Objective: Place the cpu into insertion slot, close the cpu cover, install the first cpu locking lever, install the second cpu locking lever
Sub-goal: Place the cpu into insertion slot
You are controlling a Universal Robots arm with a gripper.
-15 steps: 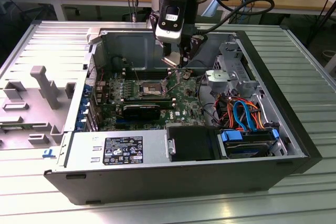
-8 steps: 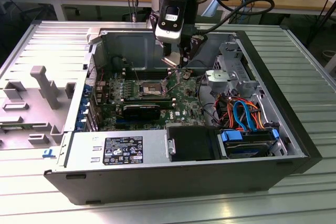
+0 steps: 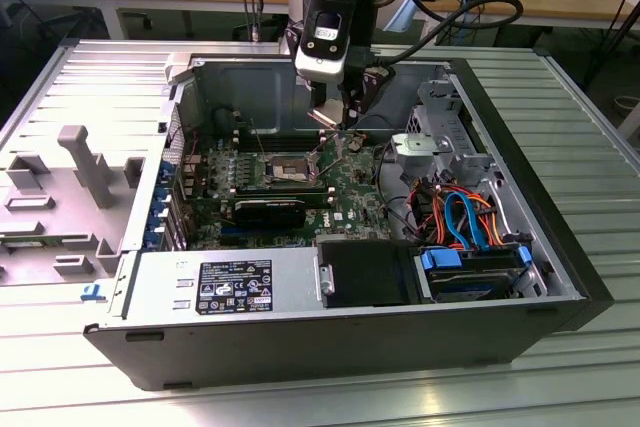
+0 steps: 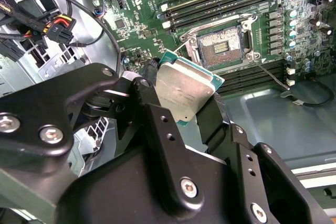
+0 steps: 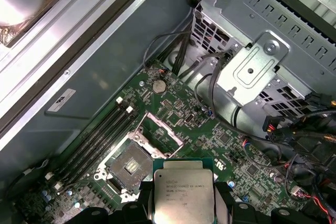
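The cpu is clamped by its edges between the fingers of the gripper, held in the air near the insertion slot and clear of it; the slot lies uncovered, dark centre showing; the cpu cover seems tipped up at the slot's edge; long memory slots run beside the slot on the green board.

The exterior view looks steeply down from the near side at the whole open computer case, from middling distance. Both wrist views hang close over its board, facing down, and share the insertion slot and the held cpu
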